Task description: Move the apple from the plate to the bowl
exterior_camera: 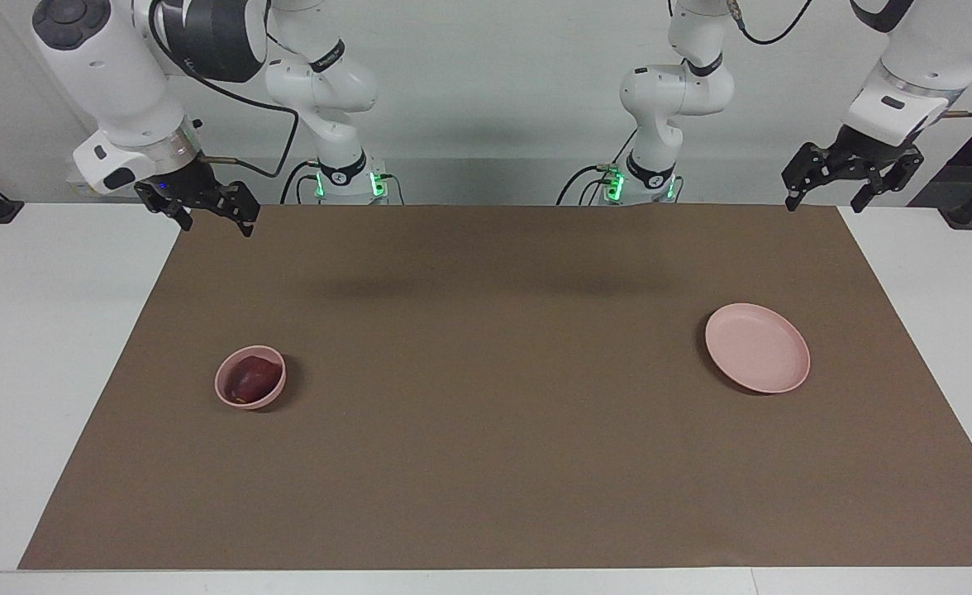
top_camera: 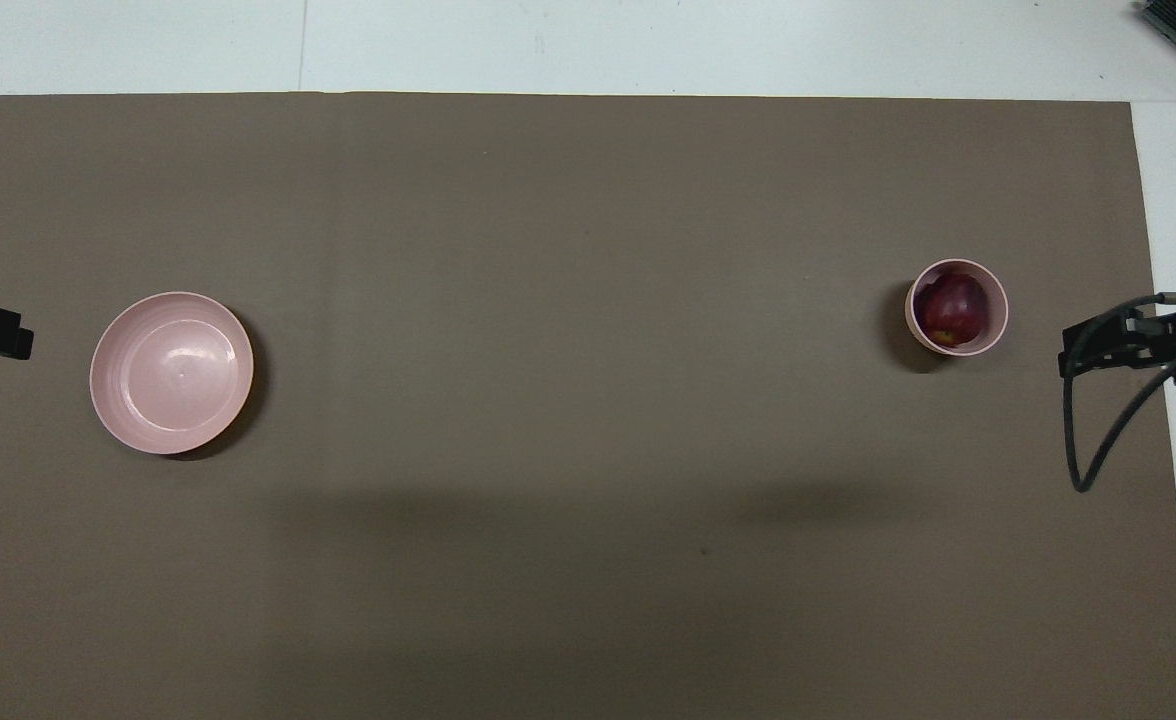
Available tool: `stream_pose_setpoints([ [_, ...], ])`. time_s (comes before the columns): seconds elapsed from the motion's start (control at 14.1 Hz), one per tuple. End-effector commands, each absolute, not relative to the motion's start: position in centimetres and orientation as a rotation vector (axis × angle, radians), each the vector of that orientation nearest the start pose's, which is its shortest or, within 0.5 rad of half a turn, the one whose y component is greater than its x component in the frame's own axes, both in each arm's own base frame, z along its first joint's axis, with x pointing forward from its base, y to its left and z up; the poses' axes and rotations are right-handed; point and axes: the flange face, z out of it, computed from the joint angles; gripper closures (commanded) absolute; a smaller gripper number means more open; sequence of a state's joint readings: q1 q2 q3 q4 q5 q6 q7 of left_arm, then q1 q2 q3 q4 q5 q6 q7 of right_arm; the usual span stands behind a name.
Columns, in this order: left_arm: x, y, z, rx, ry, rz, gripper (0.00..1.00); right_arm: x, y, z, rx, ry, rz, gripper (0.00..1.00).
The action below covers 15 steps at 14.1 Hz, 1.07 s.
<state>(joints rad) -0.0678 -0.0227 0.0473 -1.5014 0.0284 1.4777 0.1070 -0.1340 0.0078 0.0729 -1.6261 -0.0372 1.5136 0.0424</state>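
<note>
The dark-red apple (exterior_camera: 252, 377) lies inside the small deep pink bowl (exterior_camera: 230, 398) toward the right arm's end of the table; it also shows in the bowl in the overhead view (top_camera: 954, 308). The wide flat pink plate (exterior_camera: 757, 347) sits empty toward the left arm's end, and its bare inside shows in the overhead view (top_camera: 170, 372). My right gripper (exterior_camera: 217, 227) hangs open and empty, raised over the mat's edge at its own end. My left gripper (exterior_camera: 823, 206) hangs open and empty, raised over the mat's edge at the other end. Neither touches anything.
A brown mat (exterior_camera: 486, 430) covers most of the white table (exterior_camera: 40, 372). Only the bowl and the plate stand on it. A black cable (top_camera: 1098, 430) loops down from the right gripper in the overhead view.
</note>
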Motion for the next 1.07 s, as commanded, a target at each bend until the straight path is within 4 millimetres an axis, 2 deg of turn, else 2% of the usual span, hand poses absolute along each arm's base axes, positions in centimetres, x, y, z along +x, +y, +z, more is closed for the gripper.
stream_pose_setpoints([
  [0.0, 53.1, -0.4, 66.2, -3.097, 0.173, -0.007, 0.0, 54.7, -3.4, 59.4, -3.139, 0.135, 0.181, 0.0],
  [0.21, 53.1, -0.4, 66.2, -3.097, 0.175, -0.007, 0.0, 54.6, -4.4, 59.4, -3.15, 0.148, 0.18, 0.0],
  [0.36, 53.1, -0.4, 66.2, -3.097, 0.175, -0.007, 0.0, 54.5, -6.0, 59.5, -3.147, 0.196, 0.178, 0.0],
  [1.0, 53.1, -0.4, 66.2, -3.097, 0.175, -0.007, 0.0, 54.5, -6.0, 59.5, -3.144, 0.193, 0.178, 0.0],
])
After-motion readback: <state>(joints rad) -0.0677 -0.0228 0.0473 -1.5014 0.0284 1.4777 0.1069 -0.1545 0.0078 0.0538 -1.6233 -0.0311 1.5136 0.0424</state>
